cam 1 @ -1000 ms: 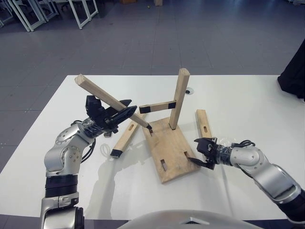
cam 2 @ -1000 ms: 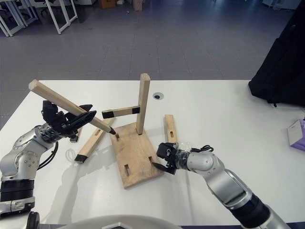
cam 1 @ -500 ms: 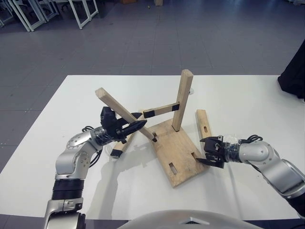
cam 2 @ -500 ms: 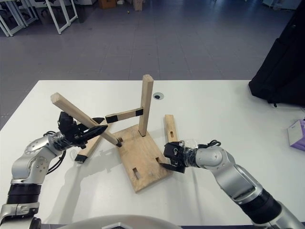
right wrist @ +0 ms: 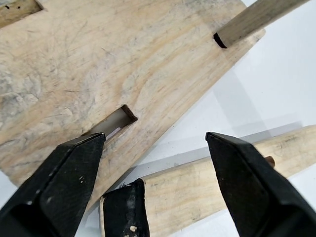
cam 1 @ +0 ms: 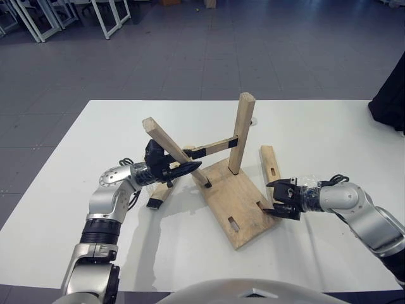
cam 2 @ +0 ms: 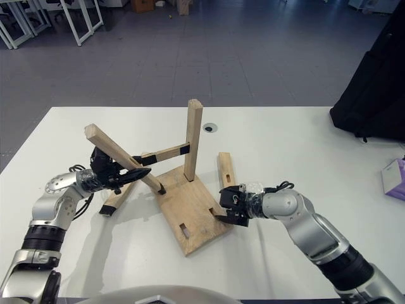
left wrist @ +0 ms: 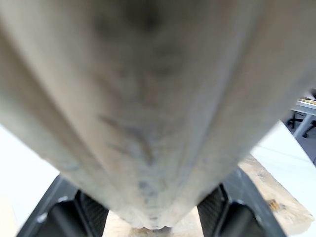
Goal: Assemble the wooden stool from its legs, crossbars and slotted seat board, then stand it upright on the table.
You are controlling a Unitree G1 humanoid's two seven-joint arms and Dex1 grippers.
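The slotted seat board (cam 1: 237,193) lies flat on the white table (cam 1: 329,133). One leg (cam 1: 240,130) stands upright in its far slot, with a black-tipped crossbar (cam 1: 215,147) sticking out to the left. My left gripper (cam 1: 190,168) is shut on a second leg (cam 1: 163,138), which tilts up to the left with its lower end at the board's left slot; that leg (left wrist: 148,98) sits between the fingers (left wrist: 84,212). My right gripper (cam 1: 281,206) stands open at the board's right edge, its fingers (right wrist: 59,182) wide apart by an empty slot (right wrist: 111,123).
A loose leg (cam 1: 270,163) lies right of the board, close to my right gripper. Another loose leg (cam 1: 158,193) lies on the table below my left gripper. A cable hole (cam 1: 253,120) is behind the stool. A black bag (cam 2: 380,88) stands on the table at its far right.
My left gripper has carried the tilted leg to the right and stood it steeper, its lower end staying at the board. The board has slid and turned to the right, with my right gripper.
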